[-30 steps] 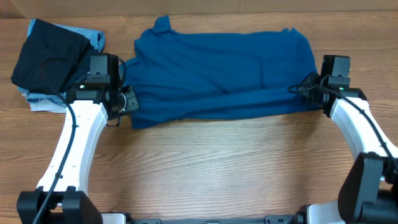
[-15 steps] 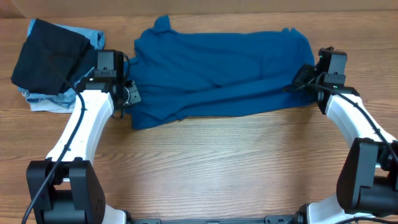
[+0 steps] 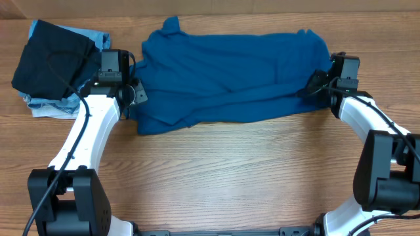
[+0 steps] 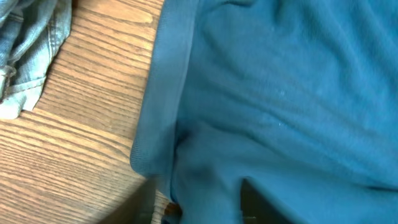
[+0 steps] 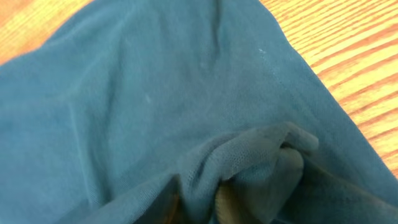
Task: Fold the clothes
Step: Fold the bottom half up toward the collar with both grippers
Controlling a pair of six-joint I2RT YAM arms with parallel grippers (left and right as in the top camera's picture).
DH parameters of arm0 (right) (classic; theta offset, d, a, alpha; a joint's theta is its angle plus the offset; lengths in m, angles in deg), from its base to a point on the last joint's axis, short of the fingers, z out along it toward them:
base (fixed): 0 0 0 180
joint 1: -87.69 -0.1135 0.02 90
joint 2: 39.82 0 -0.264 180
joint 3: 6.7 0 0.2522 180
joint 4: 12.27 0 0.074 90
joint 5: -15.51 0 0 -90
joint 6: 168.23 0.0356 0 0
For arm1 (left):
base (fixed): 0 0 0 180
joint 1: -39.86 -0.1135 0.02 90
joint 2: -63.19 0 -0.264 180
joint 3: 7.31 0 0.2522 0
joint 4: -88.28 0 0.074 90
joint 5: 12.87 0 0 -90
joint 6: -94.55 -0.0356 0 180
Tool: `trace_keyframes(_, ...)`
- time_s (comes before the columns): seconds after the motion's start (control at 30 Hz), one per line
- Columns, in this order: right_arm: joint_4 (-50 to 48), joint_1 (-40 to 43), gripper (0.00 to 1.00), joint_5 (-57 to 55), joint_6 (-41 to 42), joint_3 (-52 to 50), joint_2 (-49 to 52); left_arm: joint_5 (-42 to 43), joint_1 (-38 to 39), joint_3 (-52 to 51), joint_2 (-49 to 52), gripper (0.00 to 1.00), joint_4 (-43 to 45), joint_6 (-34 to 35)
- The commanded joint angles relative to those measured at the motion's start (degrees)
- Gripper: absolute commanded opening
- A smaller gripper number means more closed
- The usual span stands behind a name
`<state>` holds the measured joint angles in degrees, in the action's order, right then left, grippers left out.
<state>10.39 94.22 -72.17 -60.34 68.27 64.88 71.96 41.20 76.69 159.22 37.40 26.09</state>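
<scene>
A blue shirt (image 3: 230, 72) lies spread across the far middle of the wooden table, folded lengthwise with its lower edge doubled up. My left gripper (image 3: 136, 97) is opening at the shirt's left edge; the left wrist view shows its hem (image 4: 163, 93) and cloth bunched between the fingers (image 4: 199, 205). My right gripper (image 3: 316, 85) is opening at the shirt's right edge; the right wrist view shows gathered blue cloth (image 5: 249, 155) between the fingers (image 5: 199, 202).
A pile of folded clothes sits at the far left: a black garment (image 3: 49, 59) on top of light blue denim (image 3: 46, 108). The denim also shows in the left wrist view (image 4: 28, 43). Bare wood table (image 3: 230, 177) lies in front of the shirt.
Both grippers have moved away from me with the shirt's lower edge, carrying it up over the shirt. The fold's front edge lies about where it did.
</scene>
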Motion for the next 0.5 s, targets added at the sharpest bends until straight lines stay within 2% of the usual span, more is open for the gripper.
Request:
trace_keyframes(0.0,-1.97,-0.20,0.41,0.87,-0.72,1.55,0.11,-1.22,-0.59,1.20,0.24,0.71,3.10,-4.98)
trace_keyframes(0.07,-3.58,-0.20,0.60,2.56,-3.76,1.57,0.09,-1.14,-0.59,2.05,0.24,0.74,4.31,-5.31)
trace_keyframes(0.1,-3.63,-0.20,0.76,3.56,-5.07,2.19,0.09,-0.61,-0.52,2.95,0.22,0.74,4.37,-5.33)
trace_keyframes(0.17,-1.44,-0.20,0.85,4.04,-6.43,4.22,0.09,1.01,-0.11,5.81,0.15,0.73,3.41,-6.58)
trace_keyframes(0.23,5.84,-0.20,0.85,5.03,-8.41,8.79,0.09,3.28,1.55,10.60,0.11,0.65,-1.31,-6.60)
trace_keyframes(0.27,10.27,-0.20,0.84,5.51,-9.25,11.17,0.09,3.98,2.93,12.52,0.13,0.61,-3.89,-6.56)
trace_keyframes(0.3,17.38,-0.20,0.78,5.49,-9.40,14.71,0.09,3.93,5.44,14.29,0.13,0.53,-7.67,-6.58)
trace_keyframes(0.4,26.25,-0.20,0.58,5.46,-9.40,17.66,0.09,3.65,9.60,14.36,0.24,0.08,-12.50,-6.58)
trace_keyframes(0.43,27.78,-0.20,0.46,5.46,-9.40,17.62,0.11,3.45,10.73,13.97,0.24,0.04,-13.33,-6.58)
trace_keyframes(0.47,28.81,-0.20,0.29,5.29,-9.40,17.46,0.11,3.45,11.76,13.09,0.24,0.04,-13.31,-6.56)
